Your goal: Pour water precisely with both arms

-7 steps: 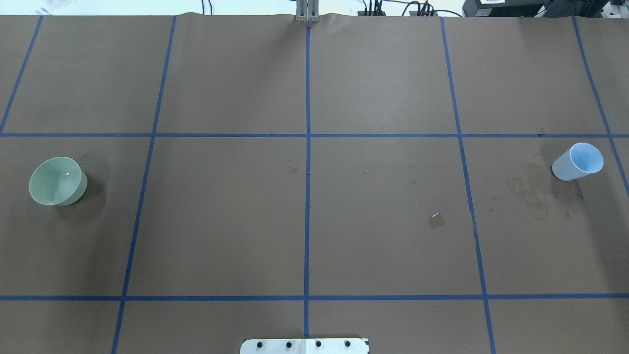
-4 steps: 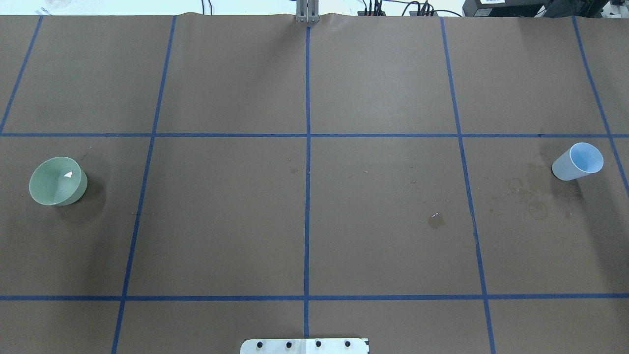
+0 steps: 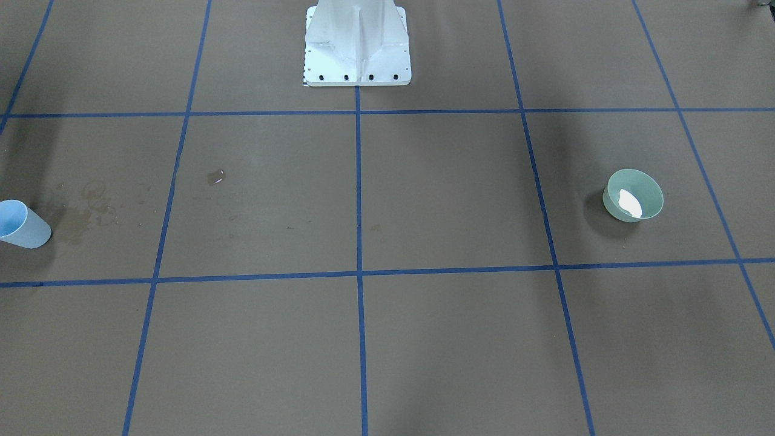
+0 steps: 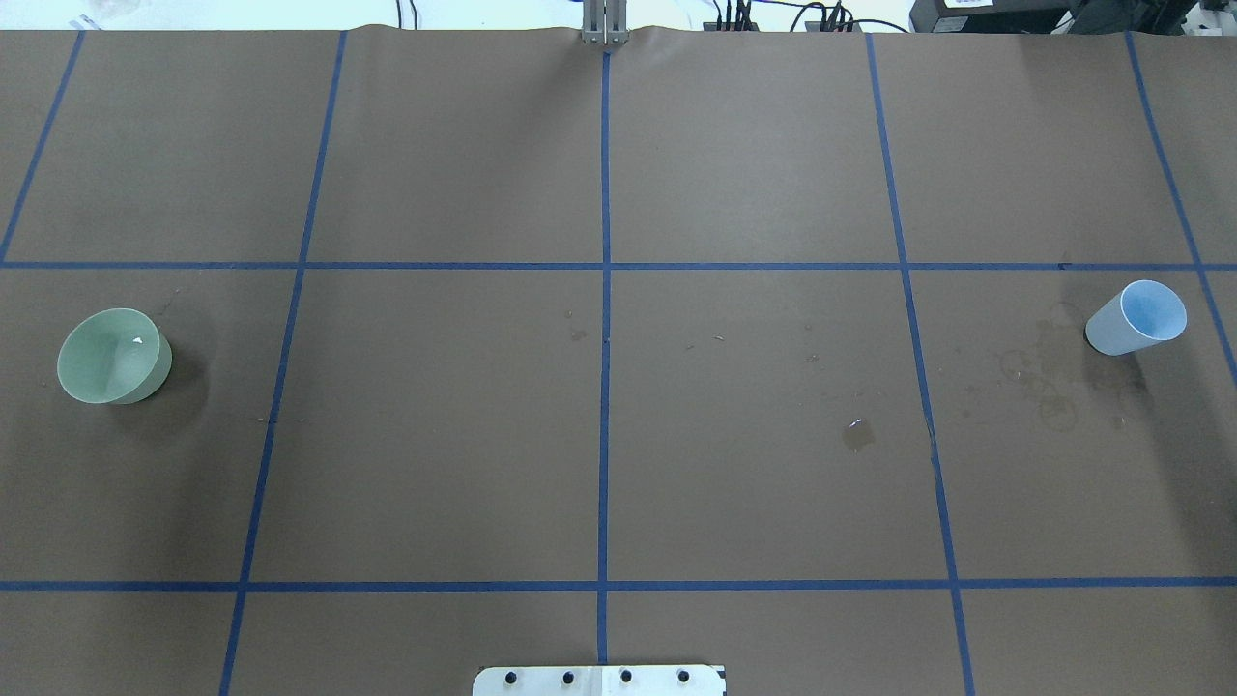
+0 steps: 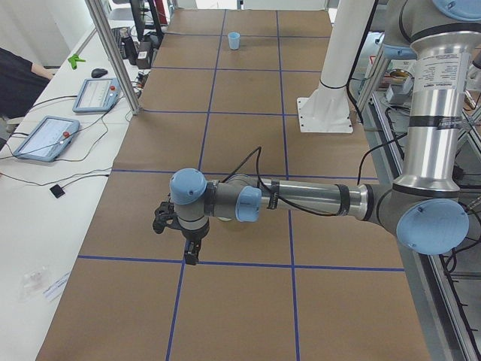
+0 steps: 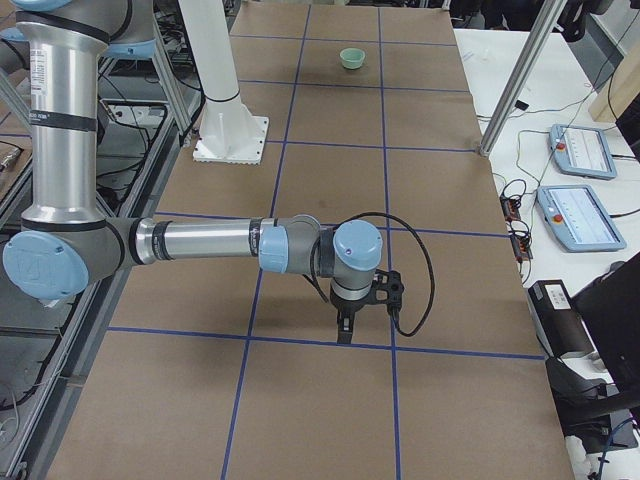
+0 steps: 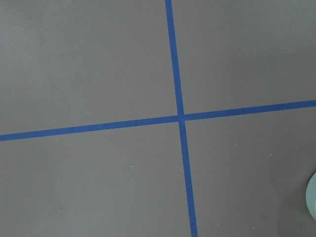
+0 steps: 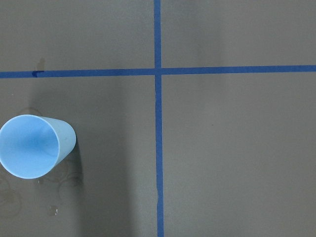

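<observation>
A green bowl [image 4: 111,356] [image 3: 633,195] stands at the table's left side, and a bright glint of water [image 4: 136,340] [image 3: 629,203] shows inside it. Its rim just enters the left wrist view [image 7: 312,197]. A pale-blue cup [image 4: 1136,317] [image 3: 21,224] [image 8: 34,145] stands upright at the right side and looks dry inside. My left gripper [image 5: 192,254] and right gripper [image 6: 345,328] show only in the side views, pointing down above the paper. Whether either is open or shut I cannot tell.
A small wet puddle [image 4: 856,433] [image 3: 215,177] lies right of centre, and dried ring stains [image 4: 1053,387] sit beside the blue cup. The white pedestal [image 3: 357,48] stands at the robot's edge. Blue tape lines grid the brown paper. Tablets [image 5: 45,137] lie on the side bench.
The glint in the green bowl has shrunk from half a second ago. Bowl, cup and puddle have not moved.
</observation>
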